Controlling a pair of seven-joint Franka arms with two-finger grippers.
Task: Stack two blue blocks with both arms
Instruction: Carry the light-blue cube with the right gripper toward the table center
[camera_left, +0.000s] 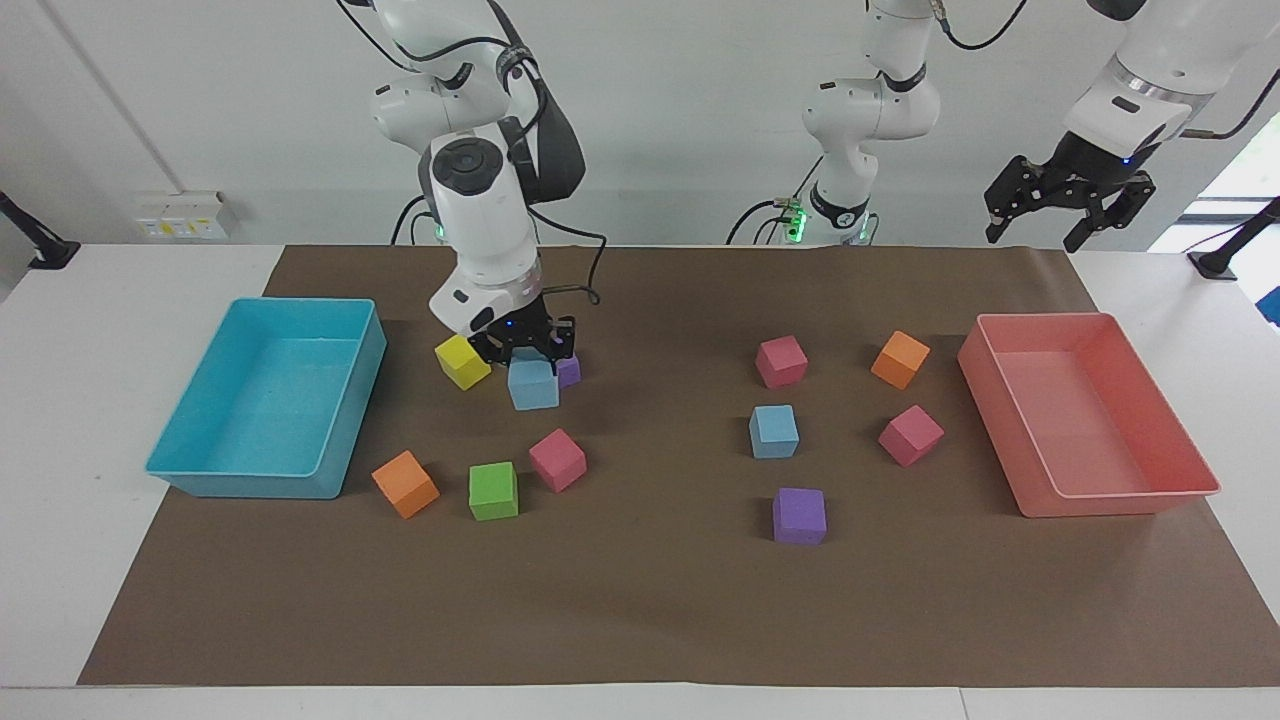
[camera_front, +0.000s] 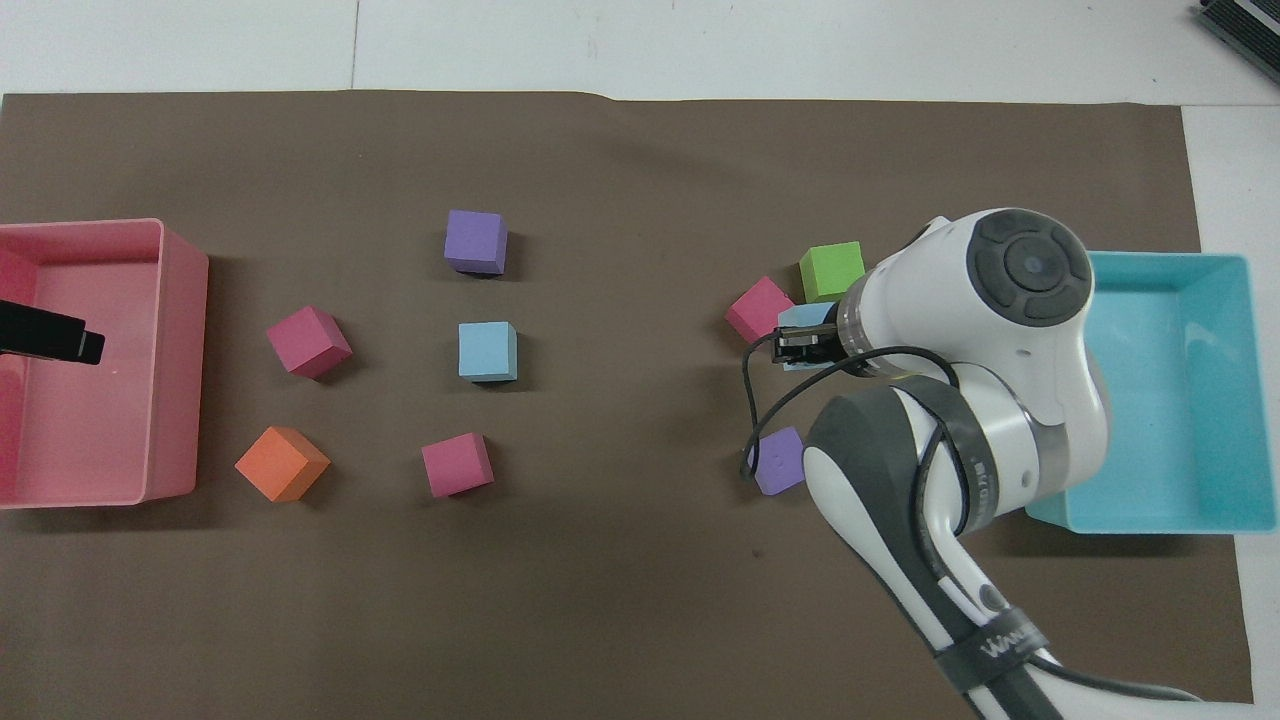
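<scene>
My right gripper (camera_left: 526, 360) is shut on a sky-blue block (camera_left: 533, 386) and holds it a little above the brown mat, next to a purple cube (camera_left: 569, 371). In the overhead view the block (camera_front: 800, 323) peeks out from under the right gripper (camera_front: 798, 345) and wrist. The second sky-blue block (camera_left: 774, 431) sits on the mat near the middle, toward the left arm's end, also seen from overhead (camera_front: 487, 351). My left gripper (camera_left: 1065, 215) waits open, high over the pink tray (camera_left: 1100, 500); only its tip (camera_front: 50, 335) shows from overhead.
A turquoise tray (camera_left: 200, 470) stands at the right arm's end. A yellow cube (camera_left: 462, 361), orange cube (camera_left: 405, 483), green cube (camera_left: 493, 490) and pink cube (camera_left: 557, 459) lie around the held block. Pink, orange and purple cubes (camera_left: 799, 515) surround the second blue block.
</scene>
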